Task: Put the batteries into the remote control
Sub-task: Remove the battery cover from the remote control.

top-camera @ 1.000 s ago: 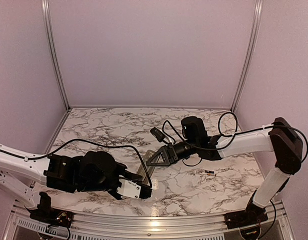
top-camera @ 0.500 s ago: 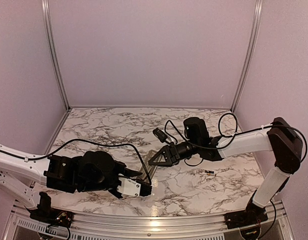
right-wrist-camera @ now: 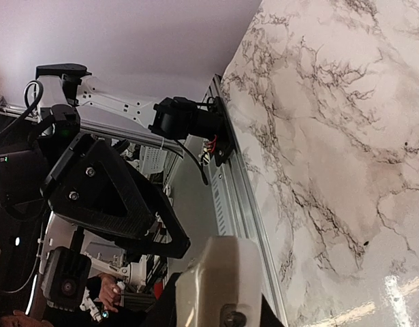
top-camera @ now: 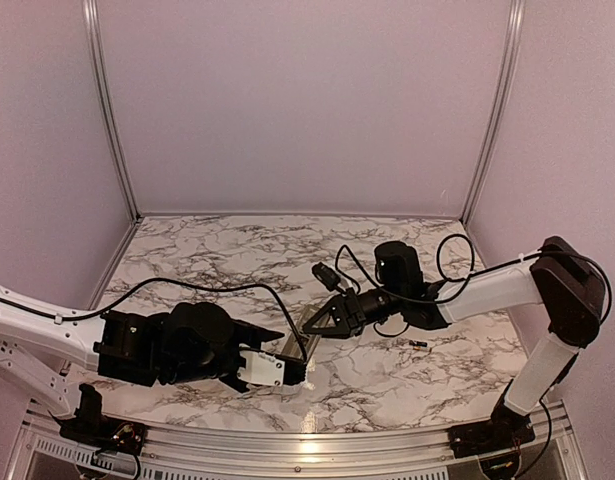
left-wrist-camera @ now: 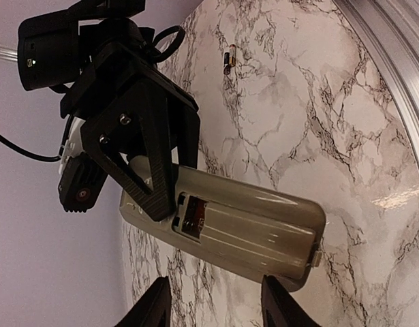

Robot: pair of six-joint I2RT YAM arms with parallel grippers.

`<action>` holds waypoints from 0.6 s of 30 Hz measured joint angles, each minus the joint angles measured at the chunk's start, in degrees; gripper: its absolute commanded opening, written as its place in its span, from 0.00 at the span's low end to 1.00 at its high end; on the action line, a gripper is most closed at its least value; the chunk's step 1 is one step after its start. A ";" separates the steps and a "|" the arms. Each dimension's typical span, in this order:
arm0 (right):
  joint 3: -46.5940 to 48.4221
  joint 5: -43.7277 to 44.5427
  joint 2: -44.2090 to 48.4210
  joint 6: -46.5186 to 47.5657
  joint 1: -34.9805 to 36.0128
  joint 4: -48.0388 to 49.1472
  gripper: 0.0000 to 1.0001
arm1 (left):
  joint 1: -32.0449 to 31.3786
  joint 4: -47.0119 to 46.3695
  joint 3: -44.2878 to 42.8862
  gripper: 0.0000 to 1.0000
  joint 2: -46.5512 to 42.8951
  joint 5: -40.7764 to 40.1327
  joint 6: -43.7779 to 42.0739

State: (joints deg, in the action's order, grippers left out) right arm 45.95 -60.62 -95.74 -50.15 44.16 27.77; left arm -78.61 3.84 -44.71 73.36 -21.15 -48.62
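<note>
Remote control (top-camera: 295, 340) lies between the grippers overhead, right gripper (top-camera: 313, 325) at its far end, left gripper (top-camera: 295, 372) near, likely poised to steady it. Left wrist: left fingers (left-wrist-camera: 157, 308) gape wide, empty; the partly open battery compartment seems empty beneath right's tips, both batteries on the table beyond. Right wrist: right's grip unclear. No lettering legible.

Twin arms in matching livery: the left arm (top-camera: 42, 325) and the right arm (top-camera: 492, 285) are white tubular links joined by bulky black housings, each trailing a thin black cable (top-camera: 202, 285). The right gripper (top-camera: 312, 325) ends in flat black triangular fingers (left-wrist-camera: 137, 136) — studded with small silver screws — while the left gripper (top-camera: 295, 362) carries a white block behind its black fingers.
</note>
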 measured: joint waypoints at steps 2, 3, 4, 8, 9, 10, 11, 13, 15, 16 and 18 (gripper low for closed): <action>-0.87 -0.02 0.04 -0.94 -0.50 1.09 0.00 | 0.02 0.02 0.00 0.57 0.02 -0.07 0.79; -1.42 0.00 0.09 -1.38 -1.01 1.66 0.00 | 0.04 0.02 0.00 0.59 0.02 -0.20 1.49; -1.73 0.07 0.09 -1.75 -1.42 1.99 0.00 | 0.09 0.02 -0.02 0.62 0.02 -0.39 2.47; -2.91 0.96 0.17 -3.23 -3.26 3.56 0.00 | 1.29 -0.07 -0.48 0.66 0.02 -0.87 9.18; -3.10 1.27 0.22 -3.32 -3.67 3.78 0.00 | 2.01 -0.15 -0.63 0.66 0.07 -1.16 10.88; -3.30 1.84 0.26 -3.41 -4.28 3.85 0.00 | 3.26 -0.09 -1.09 0.65 0.26 -1.44 13.44; -3.45 2.40 0.31 -3.23 -5.01 3.82 0.00 | 4.68 -0.02 -1.77 0.65 0.72 -1.68 16.00; -3.48 3.98 0.31 -2.08 -6.99 2.95 0.00 | 8.11 0.87 -4.02 0.65 2.34 -1.79 22.08; -3.48 5.31 0.31 -0.57 -8.90 1.77 0.00 | 10.47 1.55 -5.46 0.66 3.69 -1.40 27.26; -3.48 5.90 0.31 0.15 -9.66 1.11 0.00 | 11.19 1.84 -5.75 0.67 4.11 -1.18 29.22; -3.48 6.93 0.31 1.86 -10.71 -0.22 0.00 | 12.09 2.91 -5.81 0.68 4.55 0.24 33.44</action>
State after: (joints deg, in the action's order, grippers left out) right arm 42.48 -53.69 -95.44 -48.29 33.45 27.55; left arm -66.52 6.74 -50.52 77.91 -20.91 -15.18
